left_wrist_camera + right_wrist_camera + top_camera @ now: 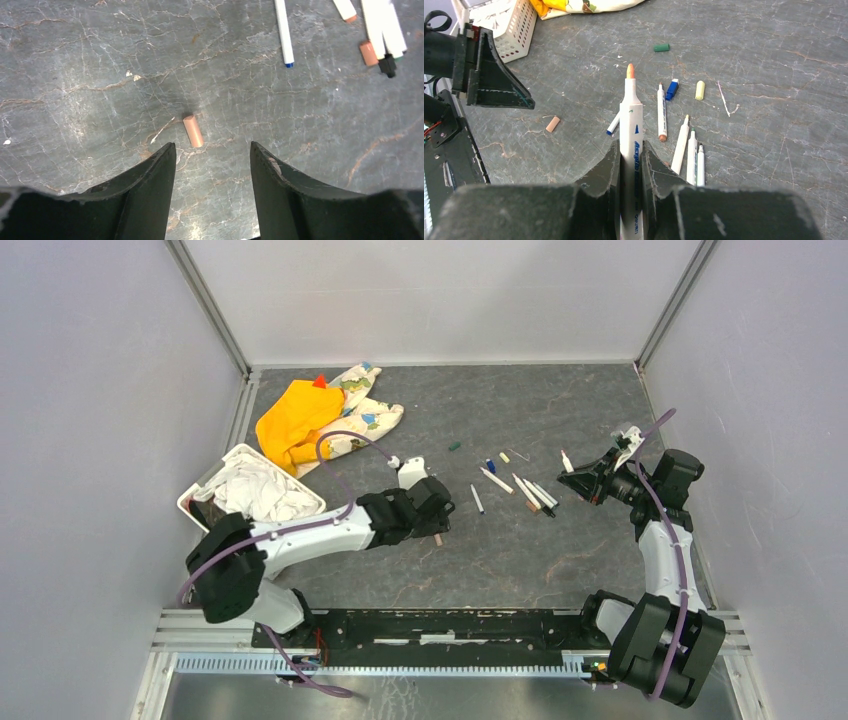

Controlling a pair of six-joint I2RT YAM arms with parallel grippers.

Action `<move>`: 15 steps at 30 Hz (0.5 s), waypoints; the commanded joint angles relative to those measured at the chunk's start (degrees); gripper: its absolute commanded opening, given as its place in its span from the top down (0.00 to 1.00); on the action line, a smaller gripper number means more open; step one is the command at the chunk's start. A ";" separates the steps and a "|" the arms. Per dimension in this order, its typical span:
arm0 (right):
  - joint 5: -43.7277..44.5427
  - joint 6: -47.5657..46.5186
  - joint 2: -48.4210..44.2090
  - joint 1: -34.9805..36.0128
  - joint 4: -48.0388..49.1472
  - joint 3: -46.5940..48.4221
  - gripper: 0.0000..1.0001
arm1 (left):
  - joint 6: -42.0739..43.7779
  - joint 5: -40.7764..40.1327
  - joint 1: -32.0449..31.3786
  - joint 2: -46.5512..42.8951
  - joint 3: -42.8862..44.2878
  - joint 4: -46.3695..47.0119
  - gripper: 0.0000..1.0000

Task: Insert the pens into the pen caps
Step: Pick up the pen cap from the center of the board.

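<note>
Pen (630, 130), white barrel, orange tip: pinched between the right pincer's (630, 150) fingers. White basket (516, 35) sits far ahead-left of that pincer and holds a crumpled white cloth (258, 490). Just ahead-right of the pincer, loose pens (680, 145) lie on the table (774, 75). Beyond them are a blue cap (671, 90) and a cream cap (699, 90), with a green cap (662, 48) farthest. Left pincer (212, 150) is spread, gripping nothing; a salmon cap (193, 131) lies just ahead of its gap. Pen's long axis runs crosswise to the fingers, tip up.
</note>
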 commanded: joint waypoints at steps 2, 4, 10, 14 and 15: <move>-1.20 0.29 -0.86 -0.25 2.36 0.57 1.00 | -7.41 -4.91 -0.57 5.31 5.86 -9.16 0.41; -1.23 0.29 -0.74 -0.22 2.49 0.55 1.00 | -7.91 -5.19 -0.64 7.29 6.66 -9.53 0.42; -1.43 0.45 -0.62 -0.24 2.43 0.56 1.00 | -8.62 -5.16 -0.89 12.89 9.16 -11.77 0.50; -1.37 0.47 -0.64 -0.24 2.59 0.57 1.00 | -8.33 -4.92 -1.08 15.58 10.52 -11.60 0.53; -1.43 0.47 -0.63 -0.24 2.52 0.57 1.00 | -8.13 -4.75 -1.11 16.19 11.01 -11.64 0.54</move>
